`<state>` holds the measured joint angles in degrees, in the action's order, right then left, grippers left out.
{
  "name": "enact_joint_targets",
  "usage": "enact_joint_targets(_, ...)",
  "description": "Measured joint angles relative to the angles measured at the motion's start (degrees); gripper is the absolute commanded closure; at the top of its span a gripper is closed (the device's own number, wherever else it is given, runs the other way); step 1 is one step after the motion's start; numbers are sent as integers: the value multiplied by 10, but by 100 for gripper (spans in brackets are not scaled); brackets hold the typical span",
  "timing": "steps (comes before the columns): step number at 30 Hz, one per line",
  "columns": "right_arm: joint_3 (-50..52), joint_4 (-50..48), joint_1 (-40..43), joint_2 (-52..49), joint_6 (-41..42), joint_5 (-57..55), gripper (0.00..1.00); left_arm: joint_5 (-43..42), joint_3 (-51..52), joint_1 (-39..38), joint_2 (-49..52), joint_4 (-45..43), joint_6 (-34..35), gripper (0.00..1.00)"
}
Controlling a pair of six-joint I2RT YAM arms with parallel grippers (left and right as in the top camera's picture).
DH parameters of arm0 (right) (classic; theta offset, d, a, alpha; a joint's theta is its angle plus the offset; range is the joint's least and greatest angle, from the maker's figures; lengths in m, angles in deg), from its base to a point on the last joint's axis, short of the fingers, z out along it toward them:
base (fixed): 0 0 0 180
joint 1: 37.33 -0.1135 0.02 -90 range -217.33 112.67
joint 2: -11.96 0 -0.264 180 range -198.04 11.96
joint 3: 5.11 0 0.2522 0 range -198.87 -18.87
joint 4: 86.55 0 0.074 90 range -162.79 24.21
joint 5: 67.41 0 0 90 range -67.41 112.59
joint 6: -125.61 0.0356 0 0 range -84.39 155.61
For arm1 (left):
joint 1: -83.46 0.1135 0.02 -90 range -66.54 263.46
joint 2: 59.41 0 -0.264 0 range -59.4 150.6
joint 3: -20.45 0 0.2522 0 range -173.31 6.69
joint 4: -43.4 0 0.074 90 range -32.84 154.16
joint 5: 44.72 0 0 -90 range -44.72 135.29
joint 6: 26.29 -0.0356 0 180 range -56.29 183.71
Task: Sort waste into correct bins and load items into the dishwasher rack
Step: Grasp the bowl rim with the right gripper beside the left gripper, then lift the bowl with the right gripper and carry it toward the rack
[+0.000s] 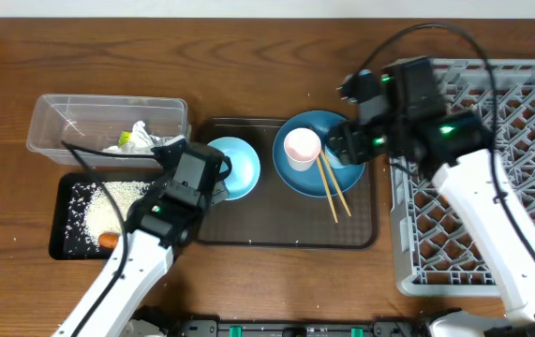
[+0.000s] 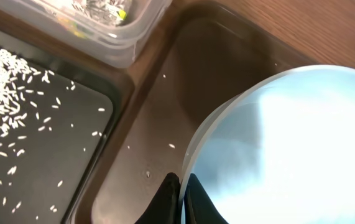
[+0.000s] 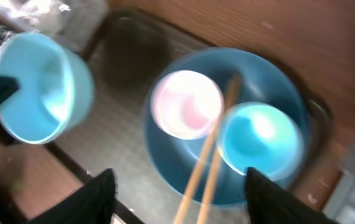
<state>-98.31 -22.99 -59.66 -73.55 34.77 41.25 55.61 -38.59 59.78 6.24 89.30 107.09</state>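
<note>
**Q:** Entry one, left claw?
**A:** Left claw [image 2: 178,182]: pinched closed on the rim of the pale blue bowl [image 1: 237,168]. The bowl is at the 9 o'clock end of the brown tray [image 1: 286,234].

**Q:** Right claw?
**A:** Right claw [image 3: 178,177]: fingers spread wide, gripping nothing. It hovers over the blue plate [image 1: 328,176] at the tray's 1 o'clock.

**Q:** Contents of the plate?
**A:** Pink cup [image 1: 302,147] at its 10 o'clock. Light blue cup [image 3: 261,138] on the other side, hidden from above by the right arm. Chopsticks [image 1: 331,187] run between the cups and out past the plate's 5 o'clock edge.

**Q:** Bins?
**A:** Clear tub [image 1: 56,117] at the tabletop's [image 1: 248,56] 10 o'clock, holding a wrapper [image 1: 126,141] and a tissue [image 1: 145,131]. Black tray [image 1: 66,234] just at the tub's 6 o'clock, holding rice [image 1: 108,197] and a carrot [image 1: 108,241]. A few stray grains lie on the brown tray.

**Q:** Rack?
**A:** Rack [image 1: 511,140] at 3 o'clock, just beside the brown tray.

**Q:** Obstructions?
**A:** The left arm crosses the black tray's 3 o'clock side. The right arm lies over the rack's 9 o'clock side.
</note>
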Motion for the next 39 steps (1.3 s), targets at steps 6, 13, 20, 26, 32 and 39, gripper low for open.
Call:
enact_joint_targets(6,0,-32,-78,-7,-1,3,43,-63,0,0,-8,3,-3,94)
enact_joint_targets(13,0,-44,-125,-42,-1,-2,44,-124,0,0,-8,3,-4,94)
enact_joint_targets(20,0,-47,-143,-72,-5,-5,65,-149,0,0,-8,2,-4,94)
enact_joint_targets(26,0,-51,-144,-75,-5,-5,67,-163,0,0,-8,1,-4,94)
enact_joint_targets(32,0,-51,-144,-75,-5,-9,68,-166,0,0,-8,-9,-4,94)
enact_joint_targets(39,0,-52,-146,-79,-5,-12,73,-174,0,0,-8,-11,-4,94)
